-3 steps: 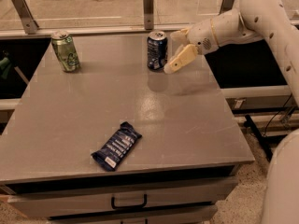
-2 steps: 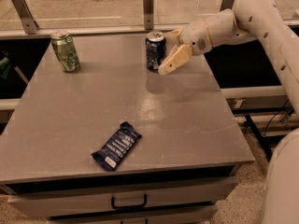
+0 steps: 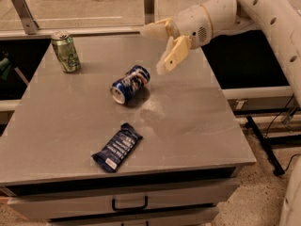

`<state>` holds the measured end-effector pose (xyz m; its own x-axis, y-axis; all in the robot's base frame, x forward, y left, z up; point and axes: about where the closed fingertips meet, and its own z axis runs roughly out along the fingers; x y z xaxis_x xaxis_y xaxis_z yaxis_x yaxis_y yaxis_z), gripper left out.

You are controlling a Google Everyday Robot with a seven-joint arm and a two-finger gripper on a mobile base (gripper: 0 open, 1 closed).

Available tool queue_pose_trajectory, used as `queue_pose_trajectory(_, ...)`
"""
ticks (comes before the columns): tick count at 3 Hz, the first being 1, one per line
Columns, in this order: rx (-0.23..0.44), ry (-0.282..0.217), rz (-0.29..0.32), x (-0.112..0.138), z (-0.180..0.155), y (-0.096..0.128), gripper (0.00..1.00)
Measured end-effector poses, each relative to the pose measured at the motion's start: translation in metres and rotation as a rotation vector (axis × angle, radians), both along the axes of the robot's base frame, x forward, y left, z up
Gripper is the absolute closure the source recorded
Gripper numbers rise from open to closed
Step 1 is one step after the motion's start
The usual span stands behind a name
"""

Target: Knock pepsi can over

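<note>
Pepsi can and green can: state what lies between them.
Camera view: only bare tabletop between the pepsi can and green can; the open gripper hovers beyond the pepsi can.

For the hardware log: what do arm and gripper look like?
The arm is a smooth cream-white rounded shell with small dark holes. The gripper, over the far side of the grey table, has two flat tan jaws on a bulbous white wrist.

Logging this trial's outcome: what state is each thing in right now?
Pepsi can: lying on its side on the table.
Green can: standing upright at the back left.
Snack wrapper: lying flat near the front.
Gripper: open, in the air behind the pepsi can, holding nothing.
Drawer: shut.
</note>
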<state>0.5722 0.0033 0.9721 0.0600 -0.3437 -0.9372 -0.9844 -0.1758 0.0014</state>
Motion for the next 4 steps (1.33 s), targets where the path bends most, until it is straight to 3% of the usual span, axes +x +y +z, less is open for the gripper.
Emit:
queue_pose_trajectory(1, -0.003, -0.034, -0.005, -0.011, 0.020, -0.009, 0.00)
queue_pose_trajectory(2, -0.040, -0.104, -0.147, 0.008, 0.034, -0.048, 0.00)
queue_pose_trajectory(3, -0.120, -0.240, -0.348, 0.040, 0.049, -0.097, 0.00)
queue_pose_trajectory(4, -0.120, -0.240, -0.347, 0.040, 0.049, -0.097, 0.00)
